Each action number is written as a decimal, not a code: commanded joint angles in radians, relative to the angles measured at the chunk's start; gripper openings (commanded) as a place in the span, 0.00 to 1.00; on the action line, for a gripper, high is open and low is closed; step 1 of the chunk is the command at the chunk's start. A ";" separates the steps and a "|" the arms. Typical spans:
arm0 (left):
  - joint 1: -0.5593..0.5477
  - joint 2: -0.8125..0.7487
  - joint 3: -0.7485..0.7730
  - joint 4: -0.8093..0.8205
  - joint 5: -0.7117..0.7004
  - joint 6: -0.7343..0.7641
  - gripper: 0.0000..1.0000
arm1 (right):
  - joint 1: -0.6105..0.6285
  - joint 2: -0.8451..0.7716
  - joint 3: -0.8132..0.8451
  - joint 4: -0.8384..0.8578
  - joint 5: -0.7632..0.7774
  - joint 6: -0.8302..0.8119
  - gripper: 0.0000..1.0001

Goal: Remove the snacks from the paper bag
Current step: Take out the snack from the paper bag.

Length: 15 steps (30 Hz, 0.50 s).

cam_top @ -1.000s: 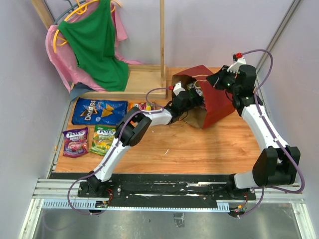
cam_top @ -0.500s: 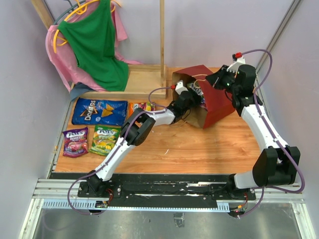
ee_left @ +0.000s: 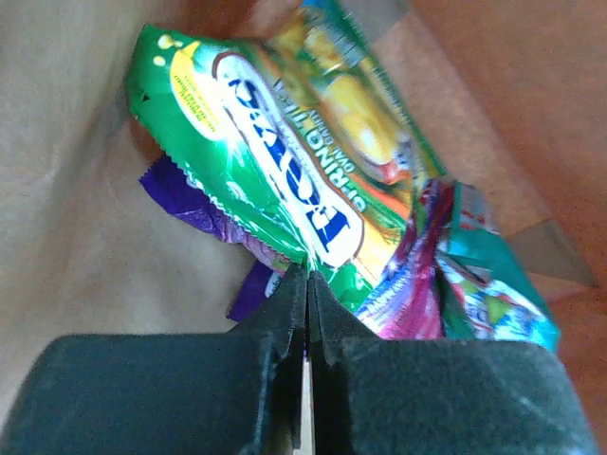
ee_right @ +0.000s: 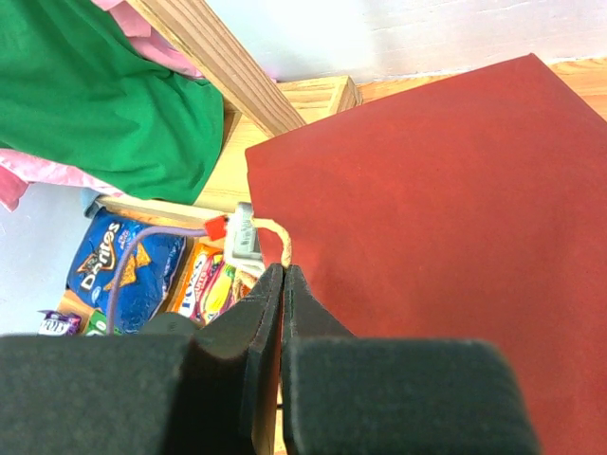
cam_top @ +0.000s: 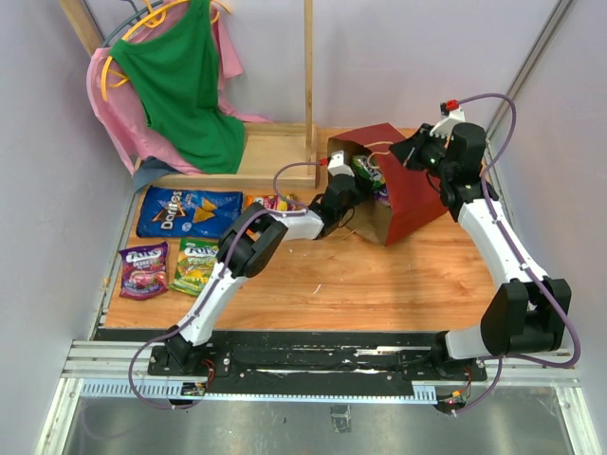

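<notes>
Paper bag (cam_top: 403, 194) on its side, left pincer (ee_left: 305, 275) pinching green packet (ee_left: 275, 161) inside, right pincer (ee_right: 284, 275) closed on cord handle (ee_right: 275, 227).

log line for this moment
left gripper shut on green packet inside paper bag | right gripper shut on cord handle | Doritos bag outside

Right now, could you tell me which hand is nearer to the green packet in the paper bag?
Left. The left hand is inside the paper bag, shut on the green packet at its edge. The right hand is outside, pinching the cord handle at the bag's rim.
</notes>
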<state>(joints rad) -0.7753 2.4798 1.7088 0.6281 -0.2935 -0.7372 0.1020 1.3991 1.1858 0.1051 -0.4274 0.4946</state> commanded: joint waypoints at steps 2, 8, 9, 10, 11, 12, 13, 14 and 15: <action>0.001 -0.214 -0.144 0.179 0.011 0.134 0.01 | 0.011 -0.013 -0.005 0.029 -0.013 0.004 0.01; 0.001 -0.409 -0.347 0.218 0.108 0.156 0.00 | 0.013 -0.009 -0.003 0.034 -0.011 0.006 0.01; 0.000 -0.448 -0.393 0.226 0.124 0.151 0.01 | 0.014 -0.008 -0.002 0.034 -0.012 0.007 0.01; 0.001 -0.493 -0.438 0.228 0.139 0.149 0.00 | 0.013 -0.008 -0.002 0.034 -0.013 0.007 0.01; 0.001 -0.535 -0.476 0.222 0.145 0.145 0.00 | 0.014 -0.009 -0.002 0.034 -0.011 0.008 0.01; 0.001 -0.584 -0.519 0.213 0.148 0.142 0.00 | 0.016 -0.009 -0.003 0.036 -0.011 0.008 0.01; 0.001 -0.634 -0.554 0.202 0.153 0.147 0.01 | 0.017 -0.010 -0.004 0.036 -0.011 0.007 0.01; 0.000 -0.683 -0.606 0.187 0.154 0.157 0.01 | 0.018 -0.011 -0.004 0.035 -0.011 0.007 0.01; -0.001 -0.740 -0.641 0.166 0.151 0.168 0.00 | 0.018 -0.012 -0.004 0.035 -0.011 0.008 0.01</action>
<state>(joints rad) -0.7753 1.9209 1.1728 0.7631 -0.1719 -0.6090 0.1047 1.3991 1.1858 0.1078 -0.4282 0.4984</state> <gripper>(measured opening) 0.012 0.013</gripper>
